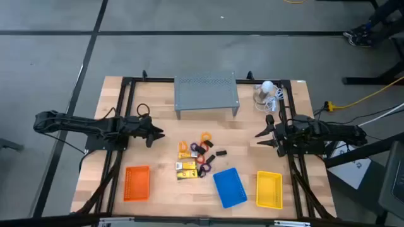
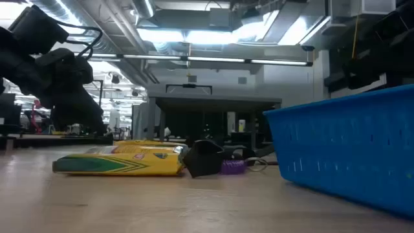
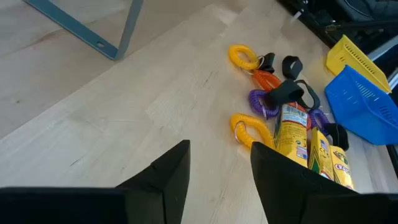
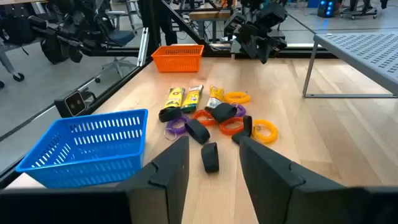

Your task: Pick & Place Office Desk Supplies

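The supplies lie in a loose heap at the table's middle (image 1: 196, 157): yellow-orange packets (image 3: 292, 132), small black clips (image 4: 210, 157), and yellow (image 3: 244, 57), orange (image 4: 231, 126) and purple (image 3: 264, 103) coil loops. Some of them rest on others. My left gripper (image 1: 154, 133) hovers open to the heap's left, fingers (image 3: 177, 171) pointing toward it. My right gripper (image 1: 265, 133) hovers open to the heap's right, facing it (image 4: 213, 146). The low view shows the packets (image 2: 123, 162), a black clip (image 2: 206, 157) and a purple loop (image 2: 233, 167).
Three baskets stand along the near edge: orange (image 1: 137, 183), blue (image 1: 230, 186) and yellow (image 1: 269, 189). A grey perforated shelf (image 1: 206, 94) stands at the far side, with a white bulb and its cord (image 1: 267, 89) to its right. A black frame (image 1: 126, 113) borders the table.
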